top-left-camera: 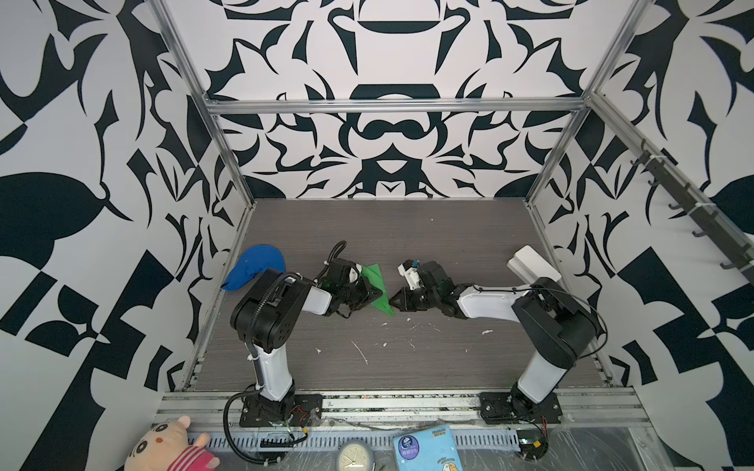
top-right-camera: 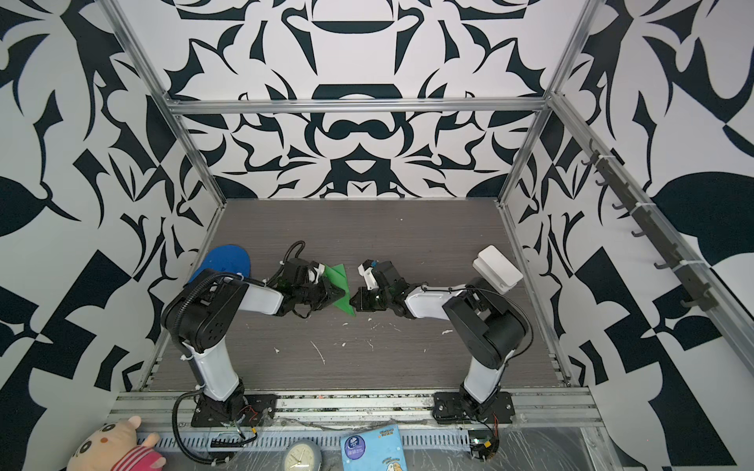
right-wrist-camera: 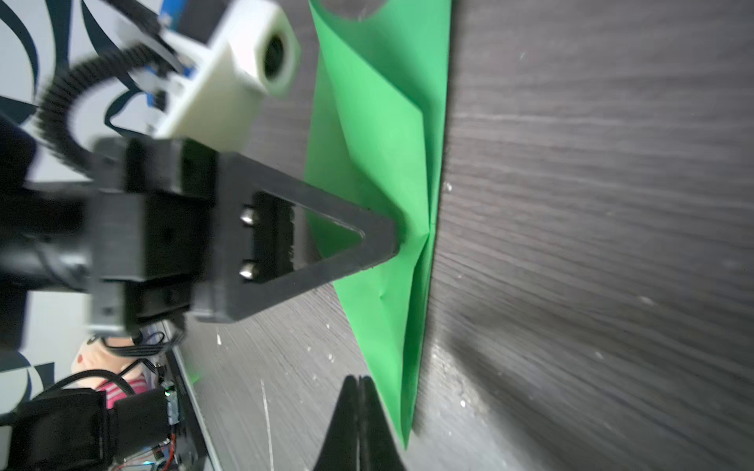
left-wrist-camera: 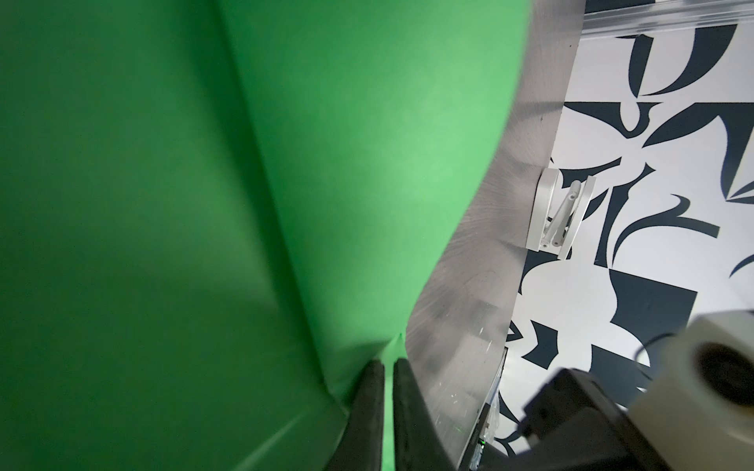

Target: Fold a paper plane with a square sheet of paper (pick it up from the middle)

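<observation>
Dark table (top-left-camera: 408, 228) carries the green paper plane (top-left-camera: 373, 274) at its middle; my left gripper (right-wrist-camera: 393, 244) pinches its fold, my right gripper (right-wrist-camera: 359, 387), pressed together, sits just beside its edge.

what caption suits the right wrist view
left end effector pinches the creased bright green paper plane on the dark wood-grain tabletop, shut right end effector beside it

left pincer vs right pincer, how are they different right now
The left pincer is shut on the green paper, creasing it at the grip; the right pincer is shut on nothing. The left pincer's tip sits at the paper's middle; the right pincer's tip lies beside the paper's edge, nearer its pointed end. Shared: black triangular fingers, both closed, pointing at each other low over the table.
</observation>
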